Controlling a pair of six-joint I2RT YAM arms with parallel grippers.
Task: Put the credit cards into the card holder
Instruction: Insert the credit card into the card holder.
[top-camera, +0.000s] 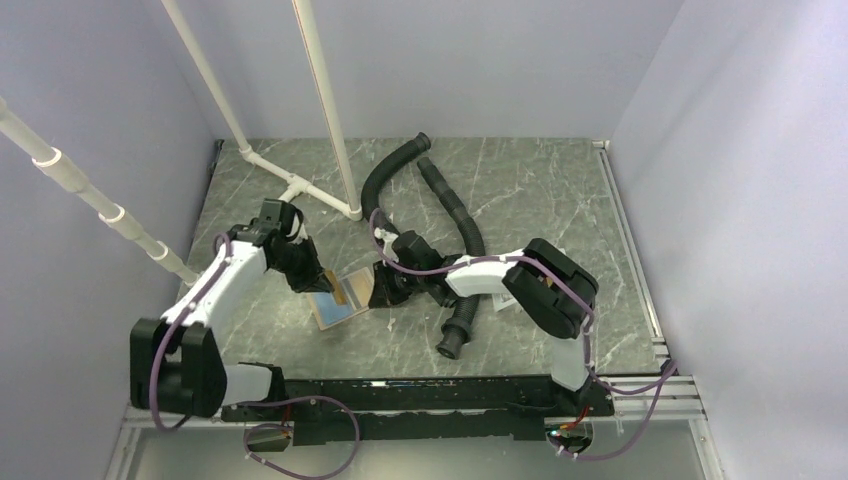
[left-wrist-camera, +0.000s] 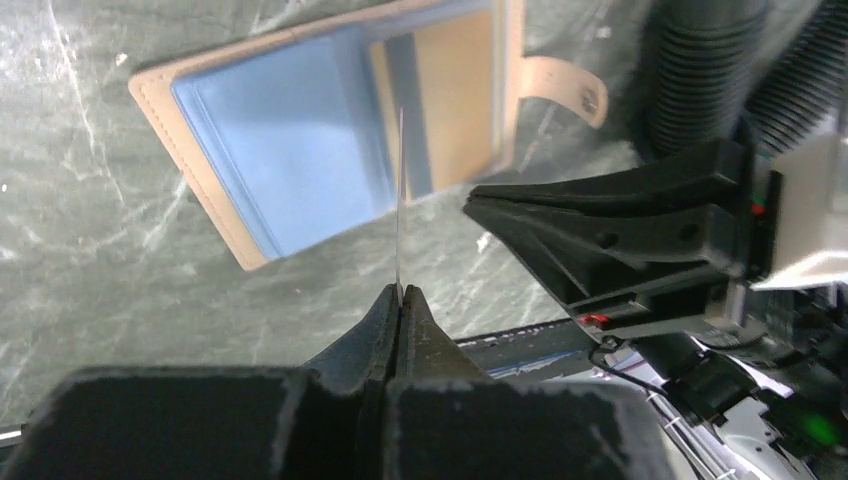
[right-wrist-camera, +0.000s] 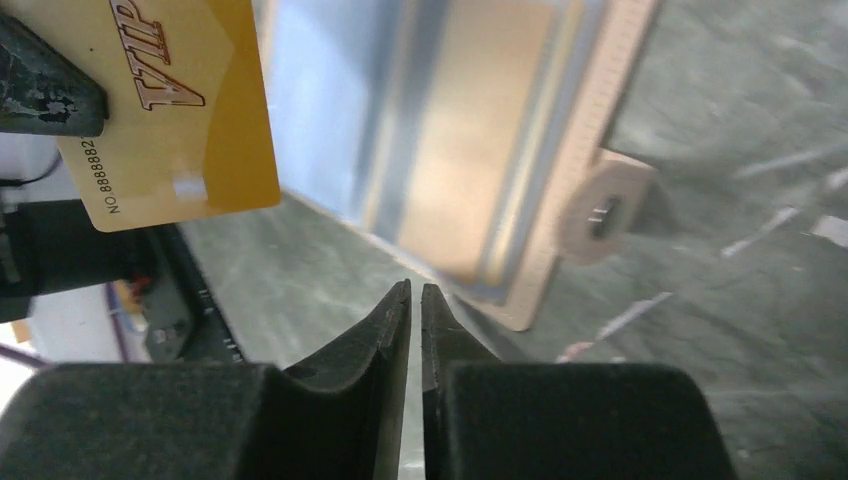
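black ribbed hoses (top-camera: 458, 215) lying on tabletop | white pipe frame (top-camera: 327, 100) standing back-left | tabletop (top-camera: 540, 200) grey marbled

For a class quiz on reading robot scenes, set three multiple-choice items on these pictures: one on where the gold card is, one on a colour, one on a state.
1. Where is the gold VIP card? A lying flat; B in the left gripper; C tucked in a slot.
2. The card holder has a lining that is: A blue and orange; B red; C green.
3. The card holder lies: A snapped shut; B open; C upside down.
Answers: B, that gripper pinches its edge; A, both wrist views show these colours; B, its inside faces up, snap tab free.
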